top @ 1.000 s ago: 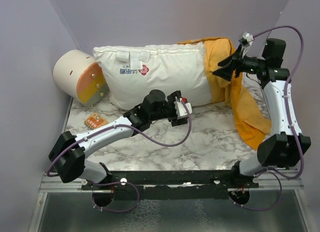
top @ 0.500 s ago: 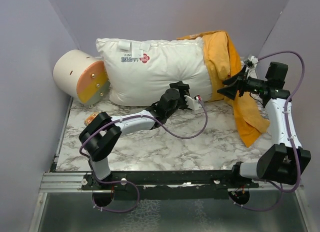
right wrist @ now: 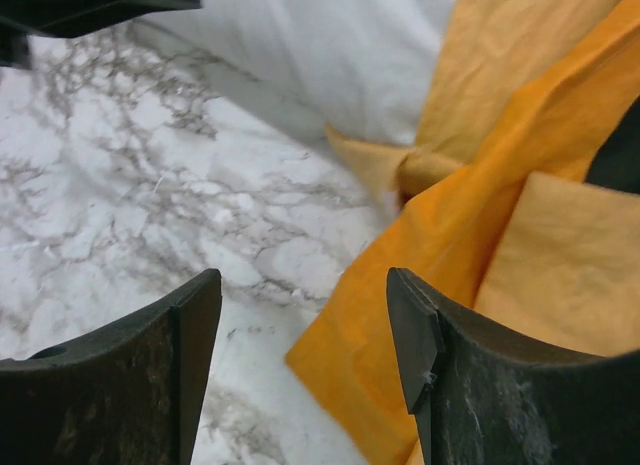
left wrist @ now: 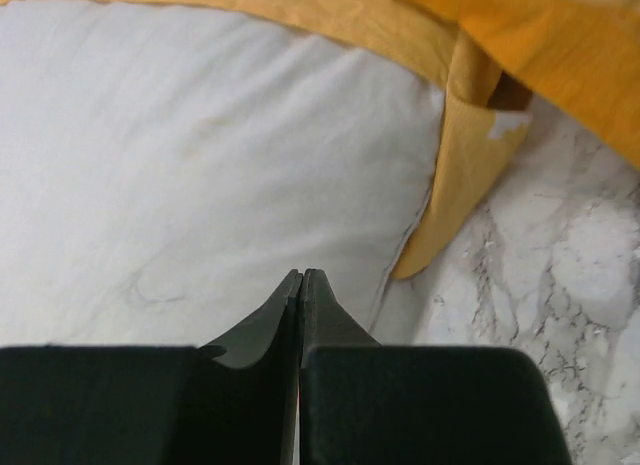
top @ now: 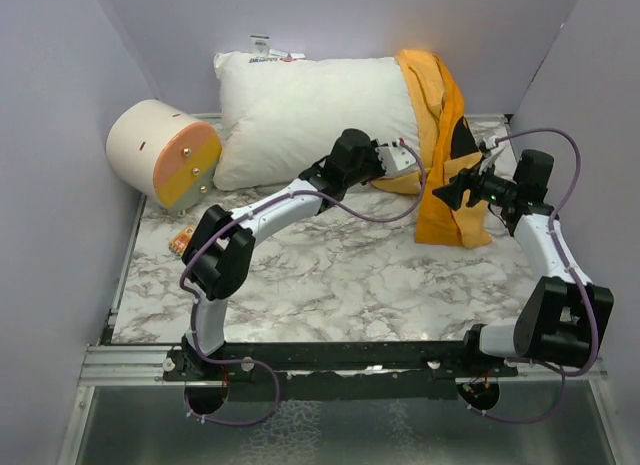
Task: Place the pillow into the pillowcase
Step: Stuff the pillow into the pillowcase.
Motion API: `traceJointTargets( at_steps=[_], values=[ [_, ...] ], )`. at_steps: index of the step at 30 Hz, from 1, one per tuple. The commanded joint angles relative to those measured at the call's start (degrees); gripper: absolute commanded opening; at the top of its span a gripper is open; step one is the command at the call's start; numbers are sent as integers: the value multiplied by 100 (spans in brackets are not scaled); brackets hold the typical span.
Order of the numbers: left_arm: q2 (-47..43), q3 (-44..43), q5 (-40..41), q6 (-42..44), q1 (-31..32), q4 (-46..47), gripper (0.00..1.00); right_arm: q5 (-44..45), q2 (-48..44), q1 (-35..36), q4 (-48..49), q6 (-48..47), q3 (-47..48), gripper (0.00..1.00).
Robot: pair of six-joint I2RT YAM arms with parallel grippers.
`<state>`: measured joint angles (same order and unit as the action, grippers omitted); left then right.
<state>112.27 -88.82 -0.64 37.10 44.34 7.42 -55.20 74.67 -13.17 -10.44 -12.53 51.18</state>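
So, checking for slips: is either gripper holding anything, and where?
Nothing held: left gripper shut empty at the pillow, right gripper open by the pillowcase.

We are looking into a robot lab's test booth, not a home. Plain lilac walls (top: 330,20) are standing beyond the left gripper (top: 405,163) and outboard of the right gripper (top: 445,196). A marble-print tabletop (top: 330,285) is lying under both. Back behind them the arms (top: 280,200) are sitting bolted to a metal rail (top: 120,363), purple cables (top: 545,132) looping.
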Motion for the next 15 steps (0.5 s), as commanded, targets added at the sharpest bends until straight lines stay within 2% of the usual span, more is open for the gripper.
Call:
traceJointTargets(
  at_steps=[1, 5, 8, 10, 12, 15],
  values=[
    [11, -772, -1629, -1188, -269, -998, 0, 991, 499, 381, 1076, 404, 539, 66],
    [-21, -1081, -1953, -1807, -387, -1361, 1, 1354, 840, 630, 1192, 719, 949, 65],
    [-144, -1220, -2198, -2815, -649, -1706, 24, 1815, 1058, 656, 1003, 790, 1250, 64],
    [-269, -1064, -2823, -3834, -989, -1792, 31, 2348, 1125, 653, 629, 557, 1403, 64],
    [-546, -409, -3458, -4788, -1309, -1306, 40, 2907, 1101, 649, 456, 406, 1273, 65],
    [-1192, 1110, -3317, -5136, -1397, -470, 42, 3123, 1128, 649, 613, 271, 858, 65]
  ],
)
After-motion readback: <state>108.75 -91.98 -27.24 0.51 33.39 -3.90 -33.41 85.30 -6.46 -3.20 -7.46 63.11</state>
